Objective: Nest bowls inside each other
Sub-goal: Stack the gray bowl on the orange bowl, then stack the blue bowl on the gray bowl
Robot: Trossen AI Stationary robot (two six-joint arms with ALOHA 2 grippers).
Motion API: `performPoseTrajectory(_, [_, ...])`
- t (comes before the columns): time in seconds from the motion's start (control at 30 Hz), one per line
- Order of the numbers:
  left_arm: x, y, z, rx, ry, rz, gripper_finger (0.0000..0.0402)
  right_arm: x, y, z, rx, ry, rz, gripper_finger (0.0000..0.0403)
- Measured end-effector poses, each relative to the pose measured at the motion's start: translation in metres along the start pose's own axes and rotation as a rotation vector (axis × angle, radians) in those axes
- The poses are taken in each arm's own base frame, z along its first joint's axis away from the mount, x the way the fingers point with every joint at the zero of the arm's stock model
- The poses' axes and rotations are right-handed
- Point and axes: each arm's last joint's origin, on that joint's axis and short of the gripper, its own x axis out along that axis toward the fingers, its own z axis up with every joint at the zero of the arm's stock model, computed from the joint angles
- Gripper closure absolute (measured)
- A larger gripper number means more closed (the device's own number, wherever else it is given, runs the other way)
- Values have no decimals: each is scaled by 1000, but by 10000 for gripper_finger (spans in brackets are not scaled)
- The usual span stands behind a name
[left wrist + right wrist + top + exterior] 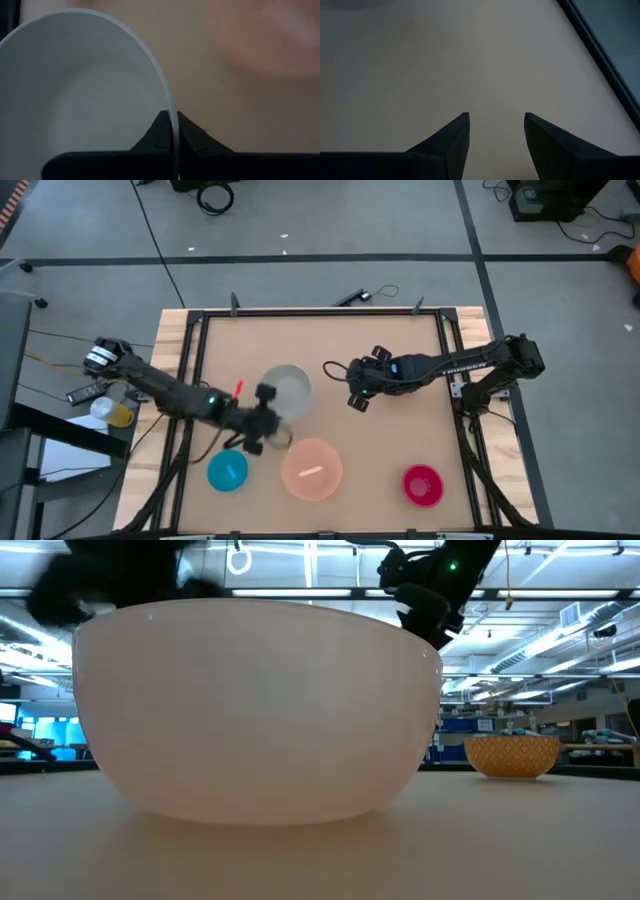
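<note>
A grey-white bowl (pixel 290 390) is at the table's middle, with my left gripper (pixel 270 415) (pixel 172 117) shut on its rim. Along the near edge stand a small blue bowl (pixel 228 470), a large peach-orange bowl (pixel 312 468) (pixel 260 710) and a small magenta-red bowl (pixel 422 485), each mouth up on its base. My right gripper (pixel 357 395) (pixel 495 120) hangs open over bare table right of the grey-white bowl, with nothing between its fingers. My left gripper pinches the grey-white bowl's rim (pixel 176 127) on its near-left side, one finger inside the bowl and one outside. The fingers slant down from the table's left. The bowl's mouth faces up; whether its base is off the table I cannot tell.
Black rails (pixel 190 360) frame the table's left, far and right sides. Bare tabletop (pixel 400 440) lies between the bowls and the right rail. An orange patterned bowl stands toward the table's far right.
</note>
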Motion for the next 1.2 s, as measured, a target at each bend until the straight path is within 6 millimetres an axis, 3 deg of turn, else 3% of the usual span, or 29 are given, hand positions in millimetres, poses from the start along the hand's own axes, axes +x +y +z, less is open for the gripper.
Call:
performPoseTrajectory(0.1, [-21, -15, 23, 150, -114, -62, 397, -1, 2, -1, 7, 1, 3, 208])
performPoseTrajectory(0.23, [-37, -32, 53, 124, -318, -268, 396, -2, 4, -2, 2, 0, 6, 208])
performPoseTrajectory(0.33, [-29, -51, 67, 126, -414, -349, 396, -2, 4, -2, 0, 0, 5, 208])
performPoseTrajectory(0.5, [3, -77, 66, 199, -267, -390, 396, -3, 5, -3, 9, 1, 8, 208])
performPoseTrajectory(0.7, [23, -83, 66, 97, -172, -392, 384, -6, 11, -6, 9, 7, 18, 208])
performPoseTrajectory(0.93, [17, -75, 79, -121, -167, -352, 327, -8, 14, -8, 3, 4, 26, 208])
performPoseTrajectory(1.2, [-1, -66, 98, -167, -142, -359, 251, -7, 21, -6, 58, 12, 114, 208])
